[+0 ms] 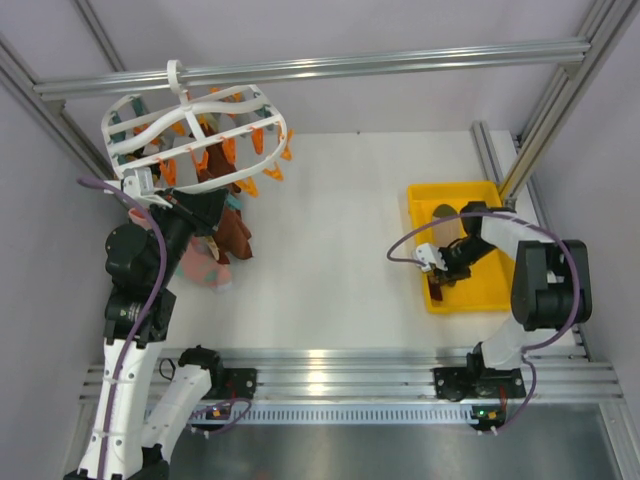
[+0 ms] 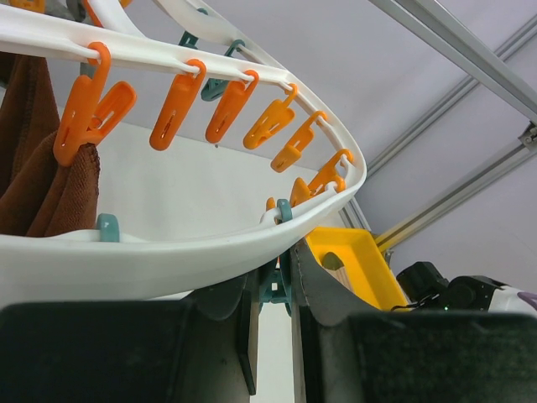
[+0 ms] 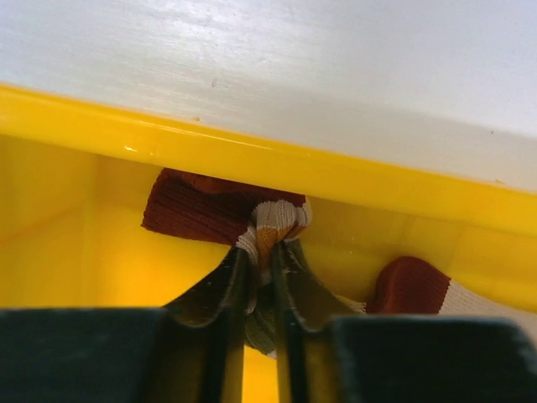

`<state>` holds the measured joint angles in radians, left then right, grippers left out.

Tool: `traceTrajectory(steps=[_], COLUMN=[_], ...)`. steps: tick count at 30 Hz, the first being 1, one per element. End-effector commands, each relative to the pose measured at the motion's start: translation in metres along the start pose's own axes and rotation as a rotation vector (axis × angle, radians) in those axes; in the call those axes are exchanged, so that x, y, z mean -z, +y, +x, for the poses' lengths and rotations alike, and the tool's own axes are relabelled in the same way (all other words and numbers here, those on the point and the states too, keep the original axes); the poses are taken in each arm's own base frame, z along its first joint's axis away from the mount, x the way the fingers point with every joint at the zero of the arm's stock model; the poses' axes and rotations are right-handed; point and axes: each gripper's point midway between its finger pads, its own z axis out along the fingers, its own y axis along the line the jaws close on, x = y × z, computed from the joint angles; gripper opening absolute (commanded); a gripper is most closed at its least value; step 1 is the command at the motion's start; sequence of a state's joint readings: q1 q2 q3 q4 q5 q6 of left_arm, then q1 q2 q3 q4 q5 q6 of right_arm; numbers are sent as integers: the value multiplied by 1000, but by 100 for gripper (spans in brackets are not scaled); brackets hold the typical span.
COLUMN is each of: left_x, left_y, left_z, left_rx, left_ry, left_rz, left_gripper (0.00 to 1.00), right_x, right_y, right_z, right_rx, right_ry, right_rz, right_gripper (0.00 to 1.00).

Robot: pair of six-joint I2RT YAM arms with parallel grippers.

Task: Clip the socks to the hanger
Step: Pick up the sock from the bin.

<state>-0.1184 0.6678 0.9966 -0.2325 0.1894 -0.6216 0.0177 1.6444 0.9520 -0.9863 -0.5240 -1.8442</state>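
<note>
The white round hanger [image 1: 195, 130] hangs by its hook from the aluminium rail at the back left, with orange and teal clips dangling. A maroon-brown sock [image 1: 237, 235] and a pink sock [image 1: 205, 265] hang below it. My left gripper [image 1: 150, 187] is at the ring's near-left edge. In the left wrist view it [image 2: 277, 273] is shut on a teal clip [image 2: 275, 285] under the white ring [image 2: 168, 260]. My right gripper [image 1: 440, 268] is down in the yellow tray. In the right wrist view it [image 3: 264, 256] is shut on a maroon sock with a beige and orange cuff [image 3: 197, 206].
The yellow tray [image 1: 415, 200] stands at the right of the table. More of the same maroon and beige sock [image 3: 411, 285] lies in it to the right of my fingers. An orange clip [image 2: 88, 109] holds a maroon sock [image 2: 42, 168]. An aluminium post [image 1: 545, 110] rises behind the tray.
</note>
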Motion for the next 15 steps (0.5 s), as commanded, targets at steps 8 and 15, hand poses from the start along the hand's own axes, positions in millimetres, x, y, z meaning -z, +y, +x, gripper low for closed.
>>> traceTrajectory(steps=[8, 15], left_x=[-9, -7], left_y=[7, 5], left_z=[-10, -12], left_rx=[-23, -17], left_ry=[-50, -56], left_rz=[-26, -16], left_gripper=[0, 0], right_x=[77, 163], right_y=[-45, -100], right_z=[-41, -119], right_rx=[-118, -254], right_ry=[-85, -322], right_rz=[217, 459], right_gripper=[0, 0])
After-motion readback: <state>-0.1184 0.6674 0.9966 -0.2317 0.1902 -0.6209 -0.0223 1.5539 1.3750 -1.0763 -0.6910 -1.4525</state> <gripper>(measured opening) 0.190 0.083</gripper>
